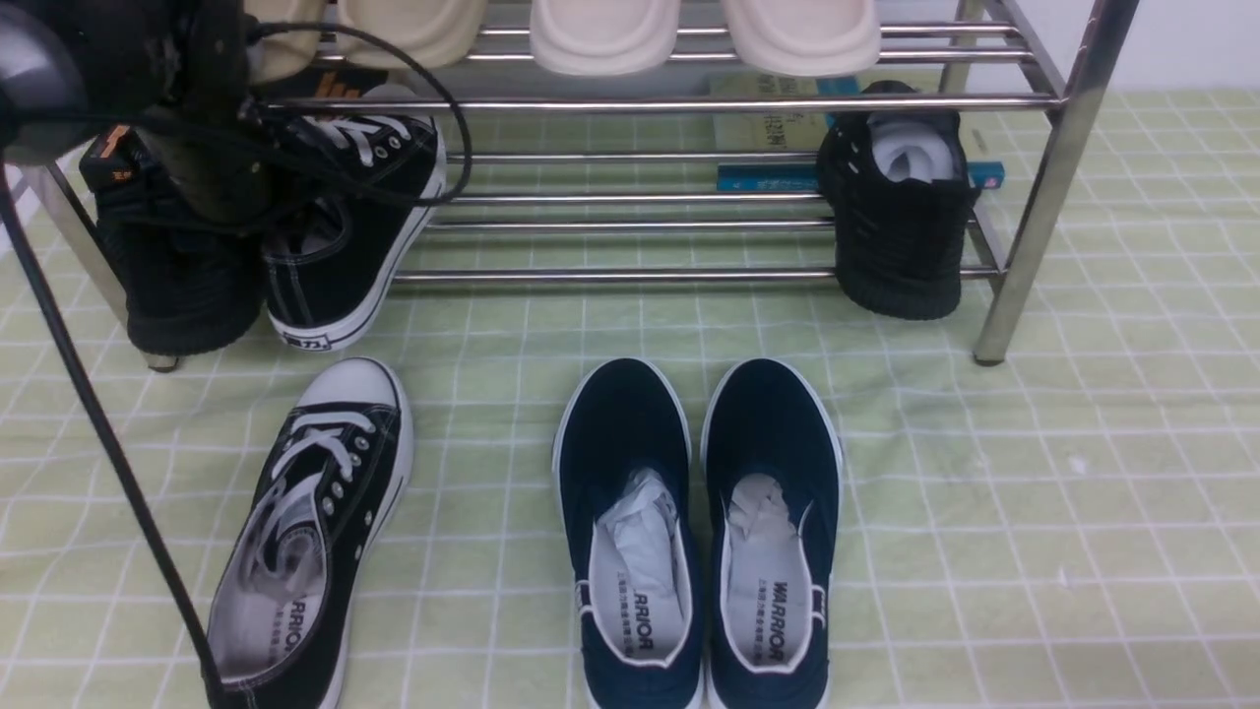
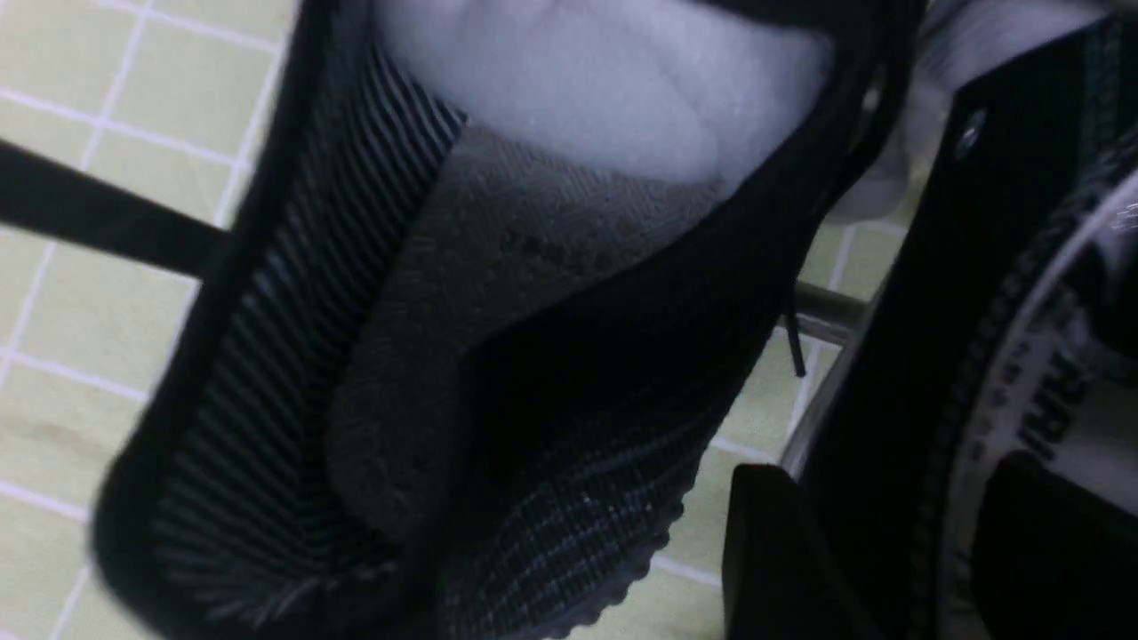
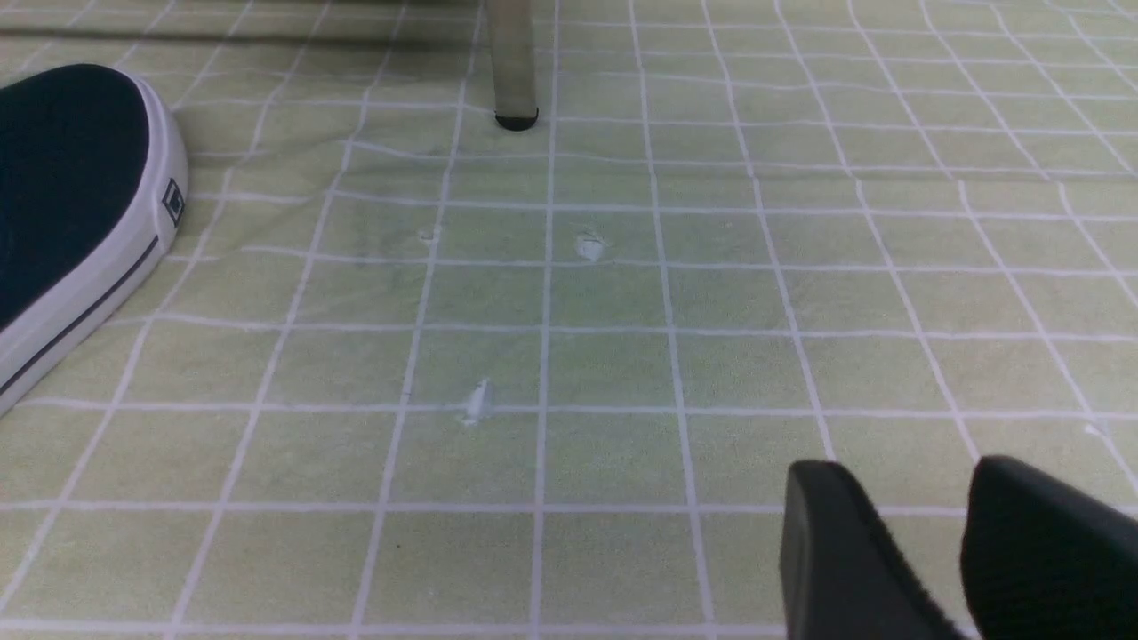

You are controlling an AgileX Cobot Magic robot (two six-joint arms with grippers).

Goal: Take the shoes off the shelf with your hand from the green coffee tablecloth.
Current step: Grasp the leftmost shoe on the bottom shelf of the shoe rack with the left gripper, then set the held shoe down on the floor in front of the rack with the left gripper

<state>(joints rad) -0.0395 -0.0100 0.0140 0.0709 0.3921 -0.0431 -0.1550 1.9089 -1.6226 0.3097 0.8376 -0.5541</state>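
Nearest, at front left, one black canvas sneaker (image 1: pixel 305 532) with white laces lies on the green checked cloth (image 1: pixel 1034 512), toe toward the shelf. Just to its right a pair of navy slip-ons (image 1: pixel 625 443) sits side by side, toes also pointing away. Right claw (image 3: pixel 926 487) is low over bare cloth, fingers a little apart and holding nothing; its camera also shows a slip-on toe and a shelf leg.

Behind the shoes stands the chrome shelf (image 1: pixel 1034 197). At the left of its lower tier the other canvas sneaker (image 1: pixel 345 256) rests with its heel toward the camera, overhanging the front rail, beside a black knit sneaker (image 1: pixel 187 286). Left arm (image 1: pixel 187 118) reaches down over both. Left claw (image 2: pixel 898 480) stands open, one finger outside that canvas sneaker's side wall and one inside the shoe, which is not lifted. A second knit sneaker (image 1: pixel 901 236) sits at the tier's right end. Cream soles (image 1: pixel 600 34) line the top tier.
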